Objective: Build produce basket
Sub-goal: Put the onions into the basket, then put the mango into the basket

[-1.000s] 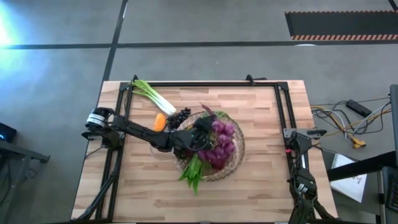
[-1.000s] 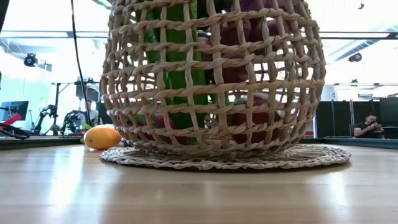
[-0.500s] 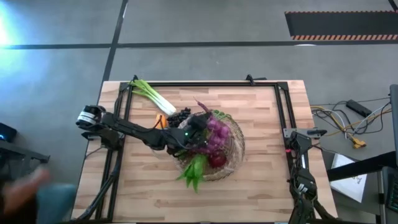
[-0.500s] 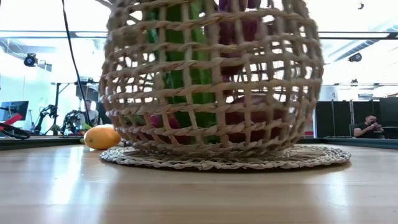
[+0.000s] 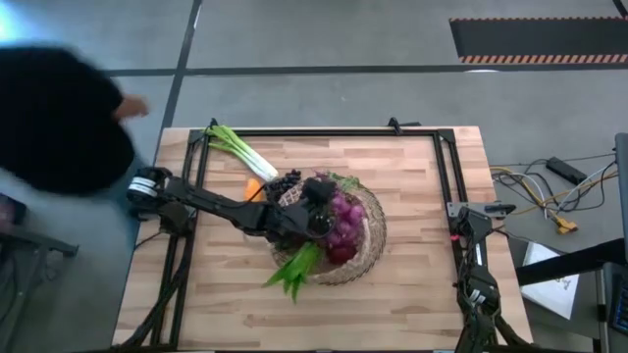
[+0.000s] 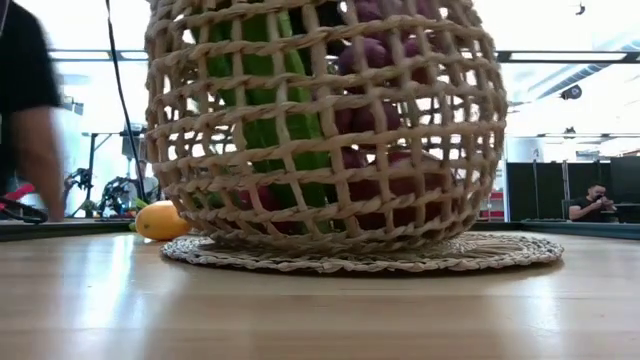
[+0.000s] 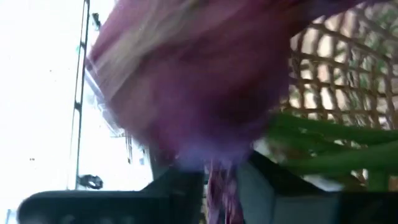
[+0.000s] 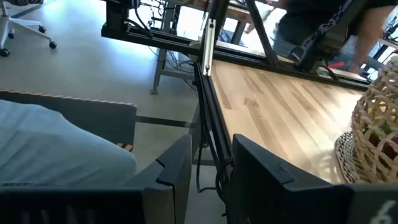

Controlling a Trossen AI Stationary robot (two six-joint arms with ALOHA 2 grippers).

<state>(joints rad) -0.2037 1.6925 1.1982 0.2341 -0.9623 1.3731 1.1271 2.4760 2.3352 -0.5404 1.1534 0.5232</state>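
The pale woven basket (image 5: 365, 243) (image 6: 320, 130) stands on a round woven mat (image 6: 500, 252) mid-table, its top leaning toward the table's left. Inside it are a purple bunch (image 5: 343, 214), a red piece (image 5: 340, 254) and long green leaves (image 5: 291, 270) that stick out over the near-left rim. My left gripper (image 5: 316, 194) is over the basket's far-left rim, opening at the purple bunch (image 7: 193, 81). On the table to the far left of the basket lie the leek (image 5: 240, 152), dark grapes (image 5: 285, 182) and an orange piece (image 5: 252, 188) (image 6: 165, 221). My right gripper (image 8: 214, 180) is open at the table's right edge. My left gripper is opening around a thin purple-pink stalk (image 7: 217, 186) of the purple bunch. The bunch fills the wrist view just beyond the fingertips, over the basket's inside. The arm hides the place of contact in the high view.
A person in dark clothes (image 5: 59, 118) (image 6: 25, 100) stands at the table's far-left corner, one hand near the frame. A black frame (image 5: 324, 132) runs along the far, left and right edges. Bare wood lies near and right of the basket.
My left gripper has stayed nearly in place, still at the purple bunch. The basket's top has leaned toward the table's left while its mat stayed put. The green leaves have swung leftward. A person has come to the far-left corner.
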